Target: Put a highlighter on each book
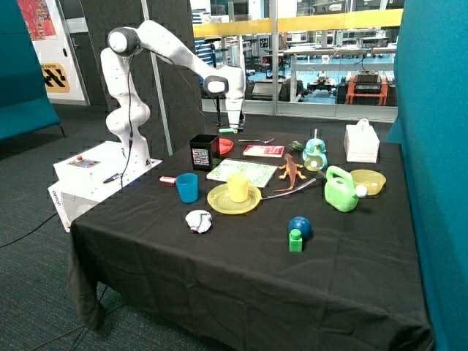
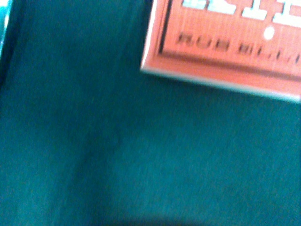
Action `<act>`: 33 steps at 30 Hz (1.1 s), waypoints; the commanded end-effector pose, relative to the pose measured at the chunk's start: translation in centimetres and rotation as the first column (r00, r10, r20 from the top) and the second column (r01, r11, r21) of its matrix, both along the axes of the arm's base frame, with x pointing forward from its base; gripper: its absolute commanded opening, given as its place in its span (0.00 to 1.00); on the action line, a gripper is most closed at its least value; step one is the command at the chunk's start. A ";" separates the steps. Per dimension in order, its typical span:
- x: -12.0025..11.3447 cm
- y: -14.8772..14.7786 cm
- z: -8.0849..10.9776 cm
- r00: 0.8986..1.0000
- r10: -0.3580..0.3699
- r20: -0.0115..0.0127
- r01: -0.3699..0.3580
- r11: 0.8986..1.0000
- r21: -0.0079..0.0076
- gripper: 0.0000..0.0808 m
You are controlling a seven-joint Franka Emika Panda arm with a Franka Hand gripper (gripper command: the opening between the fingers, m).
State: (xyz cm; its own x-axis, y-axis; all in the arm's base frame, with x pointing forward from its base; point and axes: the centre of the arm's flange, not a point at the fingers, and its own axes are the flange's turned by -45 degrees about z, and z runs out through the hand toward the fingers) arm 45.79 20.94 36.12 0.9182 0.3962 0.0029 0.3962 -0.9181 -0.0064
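Observation:
The small red-pink book (image 1: 263, 151) lies flat near the table's far edge, and its corner fills part of the wrist view (image 2: 225, 42). The larger white book with green speckles (image 1: 242, 172) lies in front of it, beside the yellow plate. Nothing lies on either book. My gripper (image 1: 232, 124) hangs low over the far edge, behind the red bowl and beside the red-pink book. A green highlighter (image 1: 228, 130) shows right at its tip; it is held. A pink highlighter (image 1: 167, 179) lies by the blue cup.
A black box (image 1: 204, 152) and a red bowl (image 1: 225, 145) stand just in front of the gripper. A yellow plate (image 1: 219, 201) with a yellow cup, a blue cup (image 1: 187, 187), an orange lizard (image 1: 292, 174), a spoon (image 1: 256, 140) and a green watering can (image 1: 341, 189) crowd the middle.

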 end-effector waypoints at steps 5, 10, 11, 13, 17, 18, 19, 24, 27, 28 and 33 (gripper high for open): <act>6.0 0.5 0.5 1.000 -0.030 0.000 0.030 1.000 -0.007 0.00; 7.3 0.9 -0.1 0.999 -0.034 0.000 0.034 0.999 -0.007 0.00; 7.5 1.0 -0.3 0.999 -0.035 0.000 0.035 0.999 -0.007 0.00; 7.8 1.2 -0.6 1.000 -0.031 0.000 0.031 0.999 -0.007 0.00; 8.3 1.7 -1.5 1.000 -0.031 0.000 0.031 1.000 -0.007 0.00; 8.5 1.9 -1.7 0.999 -0.040 0.000 0.040 0.999 -0.007 0.00; 8.8 2.1 -2.0 1.000 -0.031 0.000 0.031 1.000 -0.007 0.00; 10.2 2.9 -3.1 0.999 -0.037 0.000 0.037 0.999 -0.007 0.00; 10.9 3.0 -3.9 0.998 -0.057 0.000 0.057 0.998 -0.007 0.00; 11.1 3.1 -4.0 0.999 -0.053 0.000 0.053 0.999 -0.007 0.00; 11.4 3.0 -5.1 0.998 -0.065 0.000 0.065 0.998 -0.007 0.00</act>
